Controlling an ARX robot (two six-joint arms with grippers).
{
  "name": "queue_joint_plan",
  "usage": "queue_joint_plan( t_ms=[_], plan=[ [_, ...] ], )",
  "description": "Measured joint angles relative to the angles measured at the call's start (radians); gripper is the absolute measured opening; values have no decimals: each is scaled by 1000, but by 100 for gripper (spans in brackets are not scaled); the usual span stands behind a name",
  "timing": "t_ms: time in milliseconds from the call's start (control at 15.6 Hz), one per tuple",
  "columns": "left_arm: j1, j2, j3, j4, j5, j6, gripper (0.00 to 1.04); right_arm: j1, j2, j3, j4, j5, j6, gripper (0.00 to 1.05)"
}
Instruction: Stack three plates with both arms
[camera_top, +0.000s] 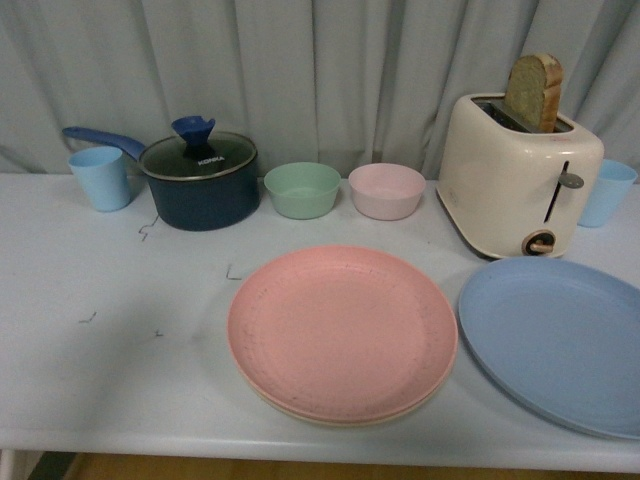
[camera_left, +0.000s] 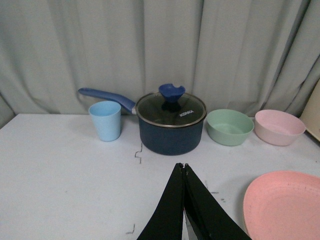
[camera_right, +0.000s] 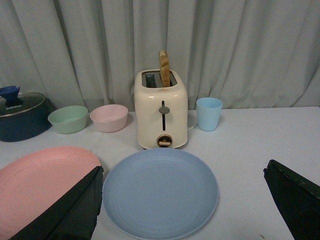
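Note:
The pink plate (camera_top: 342, 330) lies in the middle of the table on top of the beige plate, of which only a thin rim (camera_top: 335, 417) shows. The blue plate (camera_top: 560, 340) lies alone to its right, close to it. Neither arm shows in the front view. In the left wrist view my left gripper (camera_left: 183, 166) is shut with nothing in it, above the table to the left of the pink plate (camera_left: 285, 205). My right gripper (camera_right: 183, 172) is wide open and held level, short of the plates; neither of its fingers (camera_right: 75, 210) is over a plate.
Along the back stand a light blue cup (camera_top: 100, 177), a dark blue lidded pot (camera_top: 200, 180), a green bowl (camera_top: 302, 189), a pink bowl (camera_top: 387, 190), a cream toaster (camera_top: 517, 175) holding bread, and another blue cup (camera_top: 606, 192). A curtain hangs behind them.

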Motion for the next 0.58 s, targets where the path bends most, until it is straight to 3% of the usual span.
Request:
queue_joint_plan(
  t_ms=[192,256,320,575],
  plan=[
    [31,-111,-111,21,35,1,2,0,0,0,0,0,0,98],
    [83,-152,-150,-26,94,2,2,0,0,0,-1,0,0,98],
    [108,-216,-165,-58,90,2,2,0,0,0,0,0,0,98],
    [101,-448,-211,-232,101,2,2,0,0,0,0,0,0,98]
  ],
)
